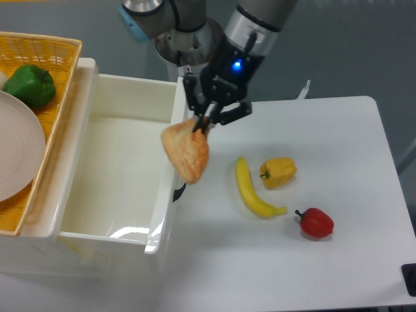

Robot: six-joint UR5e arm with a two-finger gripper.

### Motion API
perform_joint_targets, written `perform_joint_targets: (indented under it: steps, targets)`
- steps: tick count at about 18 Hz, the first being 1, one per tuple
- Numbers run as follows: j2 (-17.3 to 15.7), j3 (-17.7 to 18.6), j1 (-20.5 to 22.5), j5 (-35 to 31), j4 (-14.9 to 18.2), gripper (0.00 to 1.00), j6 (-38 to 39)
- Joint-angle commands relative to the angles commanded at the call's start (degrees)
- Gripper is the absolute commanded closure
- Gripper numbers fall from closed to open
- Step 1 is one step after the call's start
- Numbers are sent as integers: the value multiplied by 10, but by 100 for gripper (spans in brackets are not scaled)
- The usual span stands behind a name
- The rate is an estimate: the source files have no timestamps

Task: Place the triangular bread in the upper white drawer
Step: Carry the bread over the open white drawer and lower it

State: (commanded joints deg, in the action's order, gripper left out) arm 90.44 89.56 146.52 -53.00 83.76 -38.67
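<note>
Transport is the step we judge in hand: our fingers [203, 123] pinch the bread [186, 153] by its top edge, and it hangs below them over the drawer's [120, 169] right wall. Next we need to carry it left of that wall, then let go.

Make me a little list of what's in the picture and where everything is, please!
gripper: shut on the triangular bread, held in the air over the drawer's front wall
upper white drawer: open, nothing visible inside
banana: lying on the table
yellow pepper: right of the banana
red pepper: nearest the front right
wicker basket: holds a green pepper and a white plate
</note>
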Motion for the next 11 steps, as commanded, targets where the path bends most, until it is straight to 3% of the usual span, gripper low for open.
perform_joint_targets:
  steps: [2,11]
  targets:
    - [-7,7,-14,0,15,84,8]
    - [-7,32,-56,-2,23,84,30]
